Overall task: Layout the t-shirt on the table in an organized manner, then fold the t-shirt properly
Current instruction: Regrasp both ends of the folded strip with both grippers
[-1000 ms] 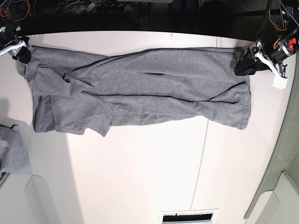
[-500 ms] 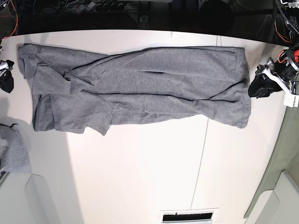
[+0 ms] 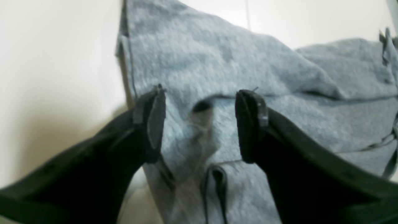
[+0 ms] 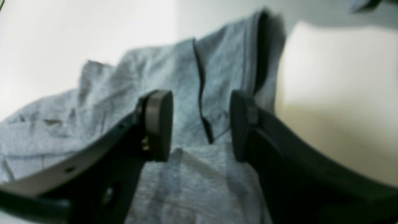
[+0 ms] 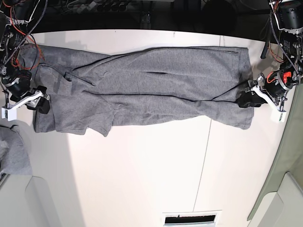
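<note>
The heather-grey t-shirt point(image 5: 142, 87) lies stretched sideways along the far part of the white table point(image 5: 142, 175), creased, with its near part folded over. In the base view my left gripper point(image 5: 243, 100) sits at the shirt's right end, low on the side edge. The left wrist view shows it point(image 3: 200, 123) open, its black fingers point(image 3: 152, 121) straddling a ridge of the shirt point(image 3: 217, 62). My right gripper point(image 5: 42, 104) is at the shirt's left end. In the right wrist view it point(image 4: 199, 126) is open over the hemmed cloth point(image 4: 217, 77), holding nothing.
A smaller bunch of grey cloth point(image 5: 12, 158) lies at the table's left edge. A thin dark seam point(image 5: 203, 156) runs down the tabletop to a slotted vent point(image 5: 191, 220) at the near edge. Cables and dark gear point(image 5: 94, 9) line the far side.
Both grippers left the shirt's far corners, swung out past its ends, and came back in lower on the side edges. The left gripper's jaws have widened.
</note>
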Controlling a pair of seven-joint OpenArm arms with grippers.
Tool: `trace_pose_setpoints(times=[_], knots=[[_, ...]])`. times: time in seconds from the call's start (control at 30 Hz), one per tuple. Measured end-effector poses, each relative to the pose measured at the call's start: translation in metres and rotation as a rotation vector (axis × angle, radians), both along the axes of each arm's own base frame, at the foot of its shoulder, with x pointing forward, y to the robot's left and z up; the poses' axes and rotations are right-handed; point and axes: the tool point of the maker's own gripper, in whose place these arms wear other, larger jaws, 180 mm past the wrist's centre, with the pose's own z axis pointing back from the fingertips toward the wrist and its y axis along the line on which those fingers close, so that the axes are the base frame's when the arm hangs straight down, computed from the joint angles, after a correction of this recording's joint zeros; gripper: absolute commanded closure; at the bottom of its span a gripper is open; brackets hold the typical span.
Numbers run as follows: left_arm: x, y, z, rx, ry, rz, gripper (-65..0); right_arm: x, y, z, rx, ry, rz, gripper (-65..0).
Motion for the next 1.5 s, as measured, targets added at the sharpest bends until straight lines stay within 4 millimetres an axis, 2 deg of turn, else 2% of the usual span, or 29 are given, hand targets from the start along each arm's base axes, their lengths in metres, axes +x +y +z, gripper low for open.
trace_pose_setpoints(times=[0.17, 0.3, 0.37, 0.57, 0.67, 0.87, 1.1, 1.2, 1.3, 1.4, 1.5], knots=[[-0.001, 0.023, 0.006, 0.056, 0.027, 0.017, -38.0, 0.0, 0.005, -0.003, 0.004, 0.008, 0.012, -29.5], [0.002, 0.05, 0.023, 0.071, -0.005, 0.069, -38.0, -0.003, 0.005, -0.005, 0.003, 0.025, 0.017, -29.5], [-0.001, 0.054, 0.024, 0.068, -0.001, 0.086, -38.0, -0.003, 0.006, -0.006, 0.004, 0.028, 0.018, -29.5], [-0.006, 0.046, 0.021, 0.022, 0.026, 0.074, -37.7, 0.0, 0.008, -0.002, 0.027, 0.014, 0.015, -29.5], [-0.011, 0.039, 0.02, 0.013, 0.017, 0.028, -34.1, -0.001, 0.008, -0.002, 0.027, 0.014, 0.018, -29.5], [-0.03, 0.016, -0.003, -0.028, 0.065, 0.007, -34.1, -0.001, 0.009, -0.003, 0.027, 0.02, 0.021, -29.5], [-0.03, 0.032, 0.007, -0.036, 0.049, 0.041, -35.9, -0.004, 0.009, -0.005, 0.027, 0.036, 0.026, -29.5], [-0.039, 0.031, 0.0, -0.041, 0.073, 0.044, -40.2, -0.005, 0.01, -0.007, 0.027, 0.049, 0.032, -29.5], [-0.046, 0.04, -0.014, -0.076, 0.119, 0.146, -40.2, -0.005, 0.01, -0.007, 0.028, 0.048, 0.031, -29.5], [-0.048, 0.044, -0.017, -0.144, 0.108, 0.209, -40.2, -0.005, 0.01, -0.007, 0.027, 0.049, 0.032, -29.5], [-0.05, 0.038, -0.021, -0.184, 0.107, 0.215, -40.2, -0.005, 0.01, -0.007, 0.028, 0.049, 0.032, -29.5]])
